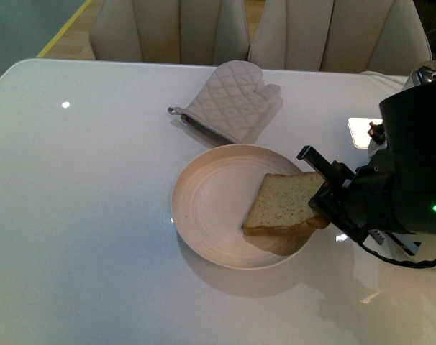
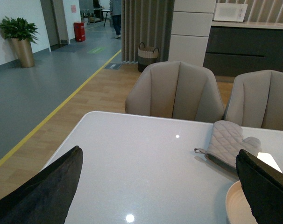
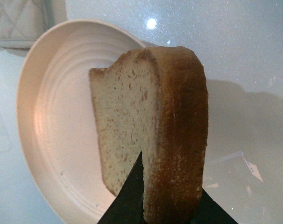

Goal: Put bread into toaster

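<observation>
Front view takes in a glossy white table [image 1: 81, 215] with rounded corners, spotted with small glints of ceiling light, with one bright white rectangular object near its right edge. A round cream plate [image 1: 203, 208] sits towards the table's near right part. The right gripper [image 1: 324, 195] is clenched on the bread [image 1: 283, 205], which is tilted over the plate's right rim with a shadow below it; whether its low edge touches the plate I cannot tell. A quilted grey oven mitt [image 1: 232, 100] lies flat just beyond the plate, towards the far edge. The toaster [image 1: 428, 74] stands at the far right edge, mostly hidden behind the black right arm, with a shiny scrap of its top and part of its lower body showing. Two beige padded chairs [image 1: 167, 29] stand against the far edge. In the right wrist view the dark fingers [image 3: 130, 196] pinch the slice on edge, crust facing the camera, above the plate. In the left wrist view the left gripper [image 2: 159, 158] hangs released over the table, its fingers spread wide. Behind it lie a wooden floor strip [image 2: 85, 98], a yellow line beside grey flooring, a potted plant [image 2: 20, 35], a wicker basket [image 2: 148, 56] by a curtain, and a microwave [image 2: 230, 11] on a dark counter.
</observation>
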`<action>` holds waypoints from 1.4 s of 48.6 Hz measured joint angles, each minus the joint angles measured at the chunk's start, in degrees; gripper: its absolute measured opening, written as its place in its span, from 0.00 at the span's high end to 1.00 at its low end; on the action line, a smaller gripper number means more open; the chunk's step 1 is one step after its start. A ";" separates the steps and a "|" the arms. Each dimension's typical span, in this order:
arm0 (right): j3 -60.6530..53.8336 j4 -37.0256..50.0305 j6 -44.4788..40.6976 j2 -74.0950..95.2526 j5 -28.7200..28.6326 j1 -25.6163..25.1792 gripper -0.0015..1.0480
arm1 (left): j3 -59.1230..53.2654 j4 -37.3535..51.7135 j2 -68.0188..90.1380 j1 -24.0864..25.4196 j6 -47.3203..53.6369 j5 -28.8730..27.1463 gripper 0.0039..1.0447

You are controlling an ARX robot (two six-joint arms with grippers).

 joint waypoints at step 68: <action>19.96 -49.94 -54.64 -42.95 9.60 -20.26 0.96 | 0.02 0.00 0.00 0.00 0.00 0.00 0.06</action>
